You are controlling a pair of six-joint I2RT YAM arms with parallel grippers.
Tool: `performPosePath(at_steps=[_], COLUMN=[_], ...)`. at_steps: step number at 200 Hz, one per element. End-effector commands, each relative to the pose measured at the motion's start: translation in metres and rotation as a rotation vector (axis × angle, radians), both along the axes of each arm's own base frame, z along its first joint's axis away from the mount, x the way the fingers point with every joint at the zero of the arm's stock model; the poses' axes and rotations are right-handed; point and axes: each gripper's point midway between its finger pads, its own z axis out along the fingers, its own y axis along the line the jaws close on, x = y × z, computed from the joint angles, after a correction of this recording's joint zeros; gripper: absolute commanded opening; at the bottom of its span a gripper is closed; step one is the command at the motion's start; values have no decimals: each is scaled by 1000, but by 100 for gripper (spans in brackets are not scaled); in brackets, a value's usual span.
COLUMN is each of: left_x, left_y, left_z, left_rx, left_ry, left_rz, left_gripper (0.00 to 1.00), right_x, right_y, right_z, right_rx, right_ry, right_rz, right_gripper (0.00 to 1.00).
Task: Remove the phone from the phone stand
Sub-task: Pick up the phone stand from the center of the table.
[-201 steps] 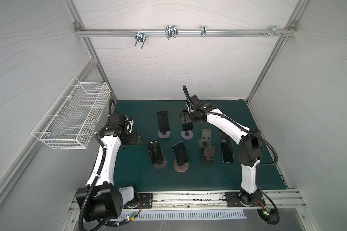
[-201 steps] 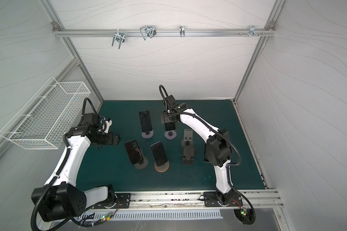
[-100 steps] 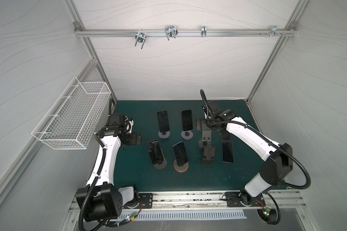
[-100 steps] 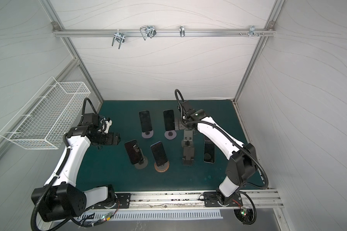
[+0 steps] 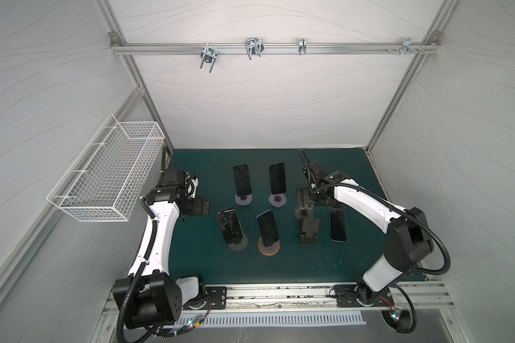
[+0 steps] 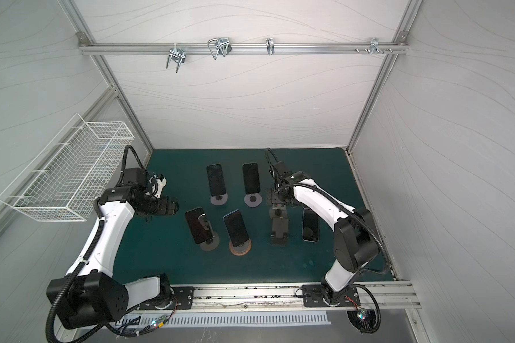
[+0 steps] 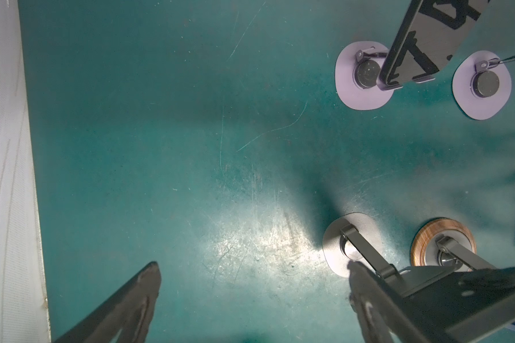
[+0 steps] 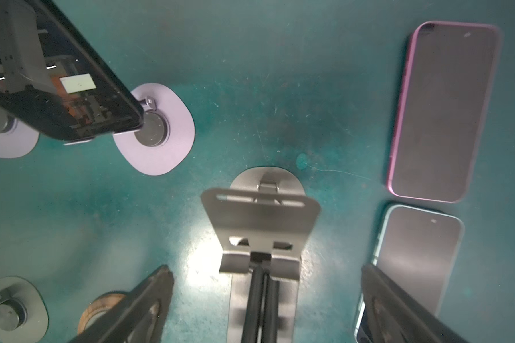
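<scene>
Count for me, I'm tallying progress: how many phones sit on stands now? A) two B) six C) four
C: four are propped up, namely the back left phone, back right phone, front left phone and front middle phone; the pink phone and blue phone lie flat.

No legible text or labels anywhere

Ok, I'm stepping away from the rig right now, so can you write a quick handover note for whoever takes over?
Left gripper: open, empty, over bare mat.
Right gripper: open, empty, above an empty stand.
Done: pink-cased phone and blue-cased phone lie flat on the mat, beside that stand.
Left: four phones on stands: back left phone, back right phone, front left phone, front middle phone.
</scene>
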Motion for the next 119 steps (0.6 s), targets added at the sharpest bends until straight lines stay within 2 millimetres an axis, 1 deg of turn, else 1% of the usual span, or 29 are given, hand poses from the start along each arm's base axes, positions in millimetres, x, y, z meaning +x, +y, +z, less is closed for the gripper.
performPosePath(at_steps=[1, 28, 47, 66, 85, 92, 105, 119], left_x=[1, 1, 1, 1, 1, 0, 0, 0], left_y=[-3, -3, -4, -3, -3, -3, -3, -3], left_z=[5, 3, 2, 3, 3, 3, 2, 2], left_rx=[-7, -8, -12, -11, -9, -9, -9, -8], left_ry=[-17, -13, -10, -11, -13, -10, -8, -10], left_rz=[-18, -17, -19, -19, -19, -21, -22, -23], left_gripper=[100, 100, 100, 100, 100, 100, 100, 100], right_x=[2, 8, 14, 17, 18, 18, 17, 16], right_y=[7, 5, 5, 4, 4, 3, 3, 2], right_z=[-11, -24, -30, -34, -36, -36, -33, -27], right_rx=[25, -5, -25, -39, -44, -48, -48, -53], right_ry=[29, 30, 27, 29, 28, 27, 23, 17], right_rz=[-18, -37, -48, -56, -60, -60, -54, -46], right_gripper=[99, 99, 93, 85, 73, 71, 67, 59])
